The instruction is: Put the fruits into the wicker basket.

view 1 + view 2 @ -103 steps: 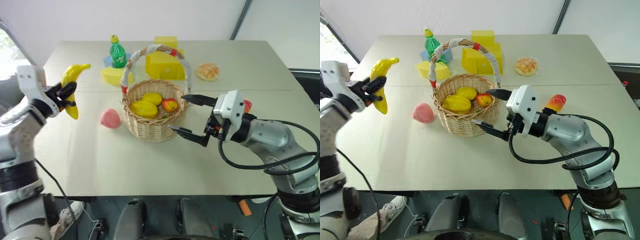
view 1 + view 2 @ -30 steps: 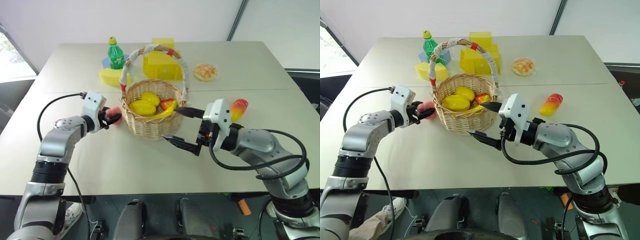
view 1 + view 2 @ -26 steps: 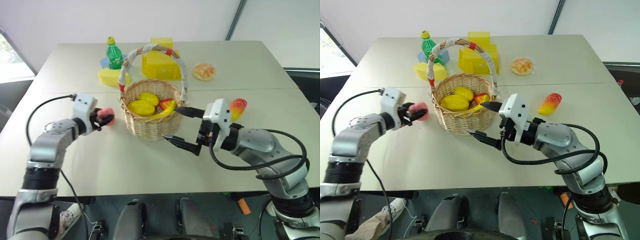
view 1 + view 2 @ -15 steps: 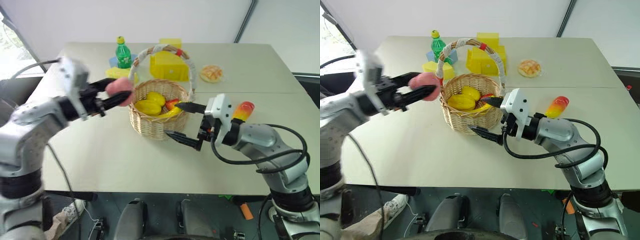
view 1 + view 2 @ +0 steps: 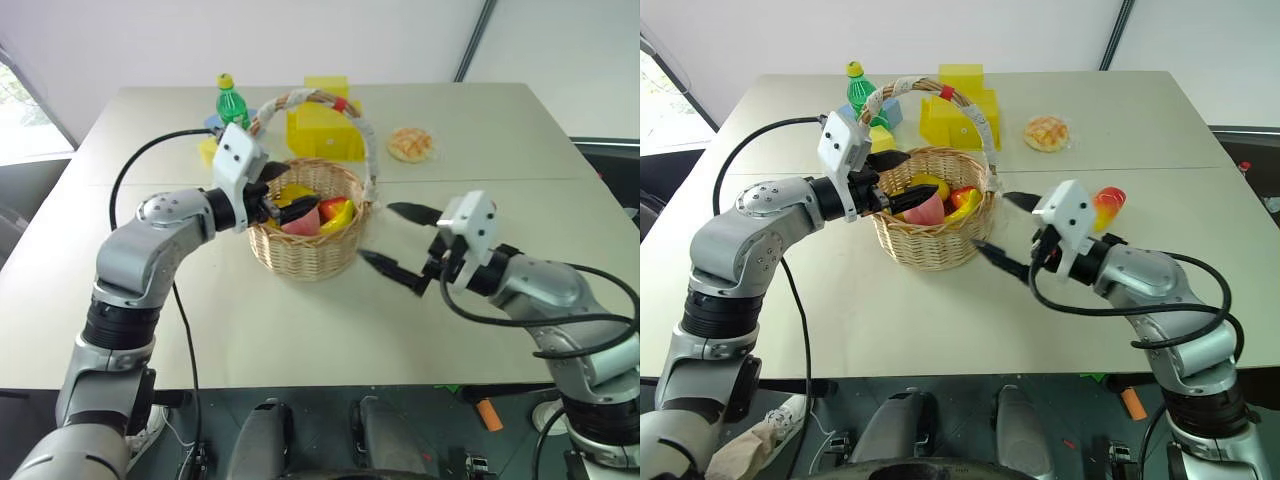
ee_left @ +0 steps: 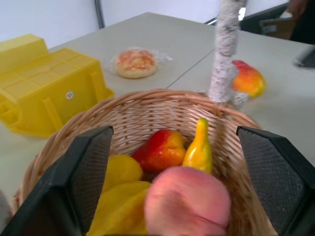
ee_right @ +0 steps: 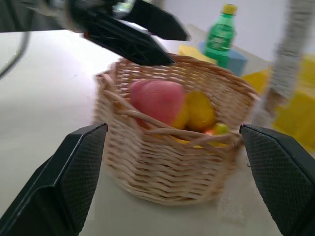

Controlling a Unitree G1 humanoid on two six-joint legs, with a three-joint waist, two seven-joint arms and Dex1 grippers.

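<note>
Over the near left rim of the basket we found our left hand with its two fingers spread apart and holding nothing. A second earlier that hand had been down at the counter to the left of the basket, clamped on the peach; half a second ago it carried the peach up beside the rim. Now the peach lay inside the basket, just under the parted fingers, against the yellow oval fruits. Our right hand had drawn back to the right, off the basket wall it had stood against, and hung wide open and empty above the counter. In the basket the banana lay slanting along the near right side with the narrow stem end up, beside the apple. Outside the basket the mango lay on the counter behind our right wrist, mostly hidden, its red end pointing away from us. Farther back stood the green bottle, the yellow blocks and the bun.
</note>
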